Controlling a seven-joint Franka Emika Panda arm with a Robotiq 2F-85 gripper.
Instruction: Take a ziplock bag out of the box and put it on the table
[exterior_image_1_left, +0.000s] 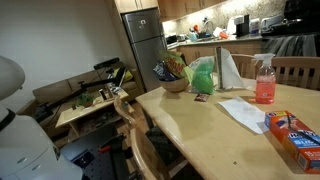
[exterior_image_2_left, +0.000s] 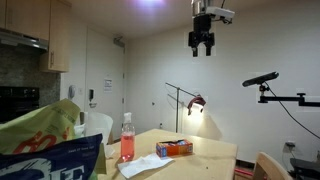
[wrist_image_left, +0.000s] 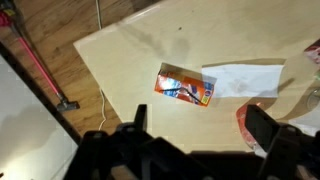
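Closest in, white robot base (exterior_image_1_left: 22, 135) bulking up the lower corner; just past it, wooden chairs (exterior_image_1_left: 133, 135) tucked against the rounded rim of the table (exterior_image_1_left: 190, 125). Wide bare tan top through the middle. Box (exterior_image_1_left: 296, 140) flat by the near edge, sheet of paper towel (exterior_image_1_left: 243, 112) limp and whitish just beside it, pink spray bottle (exterior_image_1_left: 265, 82) upright behind. Paper-towel roll (exterior_image_1_left: 228, 70) and green bag (exterior_image_1_left: 203, 75) crowding the far end.

Over to an exterior view, peering past a crinkly snack bag (exterior_image_2_left: 45, 150): gripper (exterior_image_2_left: 202, 44) hanging high above the table, well apart from everything, fingers pointing down, open air all the way to the box (exterior_image_2_left: 174, 148).

Now from the wrist: dark fingers (wrist_image_left: 138, 125) spread wide, gripping nothing, touching nothing. Far below, box (wrist_image_left: 185, 85) lying on the tan top, sheet of paper towel (wrist_image_left: 243, 78) flat alongside, touching or nearly so; table corner and wood floor (wrist_image_left: 60, 90) off to one side.
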